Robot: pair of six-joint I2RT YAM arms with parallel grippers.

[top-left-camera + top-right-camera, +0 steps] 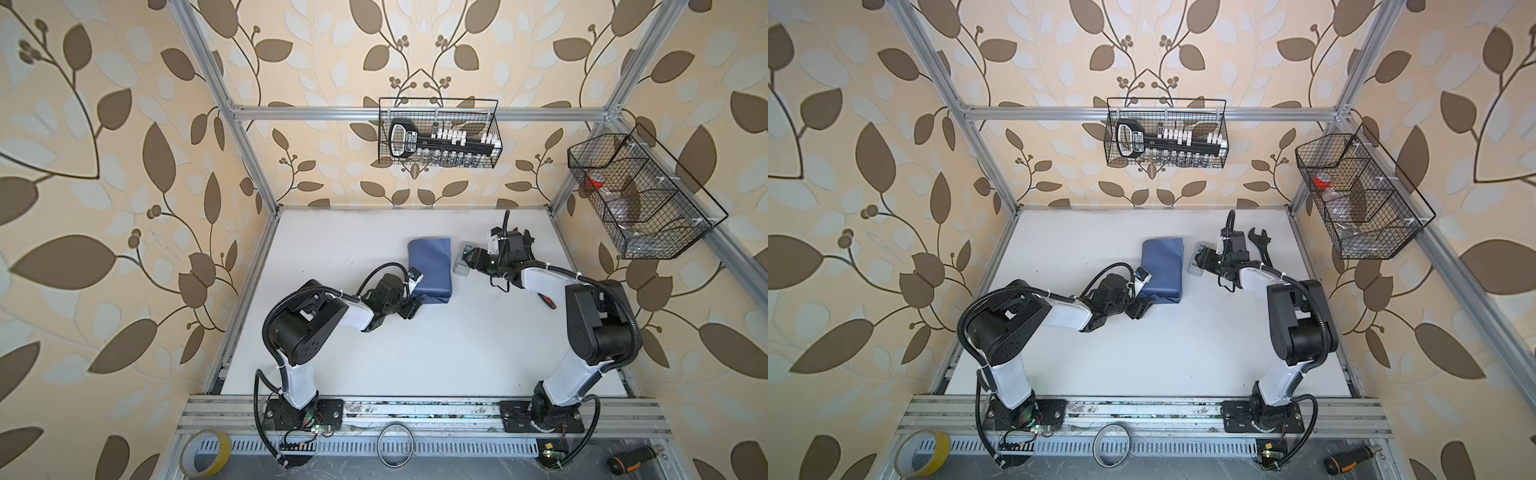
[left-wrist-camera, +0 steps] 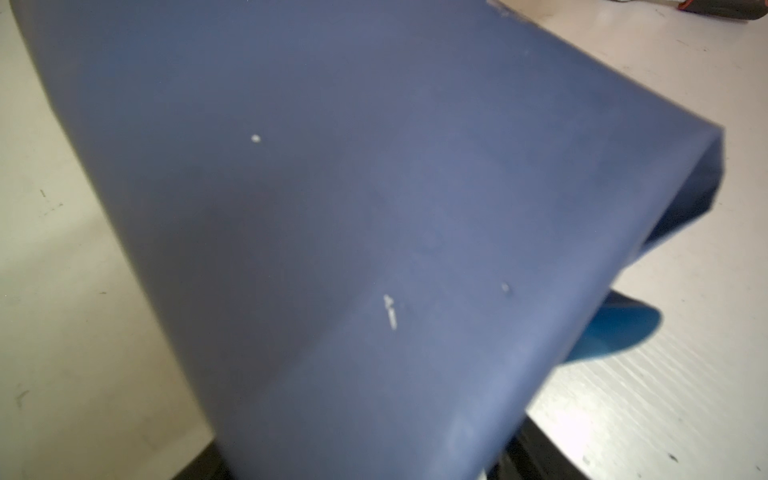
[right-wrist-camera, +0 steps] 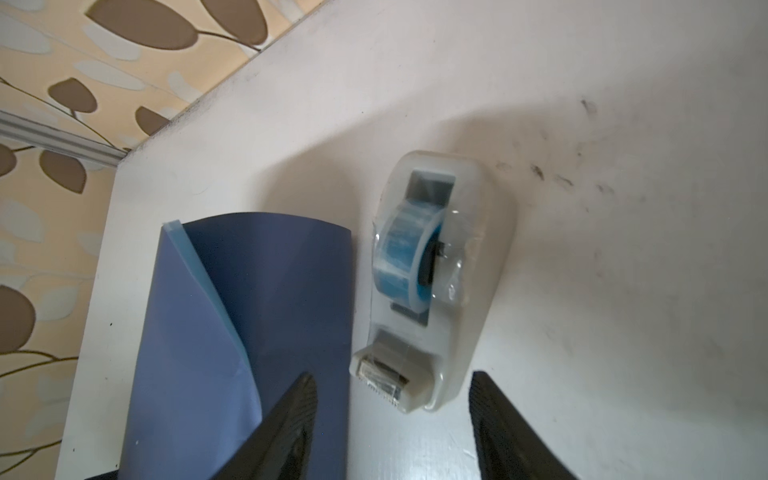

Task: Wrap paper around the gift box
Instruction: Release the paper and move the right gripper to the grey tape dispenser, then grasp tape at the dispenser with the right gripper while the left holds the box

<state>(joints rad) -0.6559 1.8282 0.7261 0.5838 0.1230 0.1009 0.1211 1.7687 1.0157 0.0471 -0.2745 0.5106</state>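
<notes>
**A:** What is showing on the left?

**B:** The left gripper [image 1: 413, 306] is sitting at the near left corner of the paper [image 1: 430, 266]. The paper is lying folded into a bundle, slate-blue face out, toward the back middle of the white table [image 1: 415, 357].

**A:** Are its jaws gripping anything?

**B:** I cannot tell. In the left wrist view the paper is filling almost the whole picture, and dark finger parts are peeking out on either side of it at the bottom edge.

**A:** And the gift box?

**B:** It is not showing in any view; the folded paper is hiding whatever is under it.

**A:** Moving right?

**B:** The tape dispenser [image 3: 432, 286] is lying just beside the bundle's right edge, carrying a blue roll. The right gripper [image 3: 392, 376] is hovering at its cutter end with its jaws standing apart. One finger is flanking each side, and gaps are showing between them and the dispenser. Farther right, a black wrench [image 1: 1260, 245] is lying near the table's back edge.
</notes>
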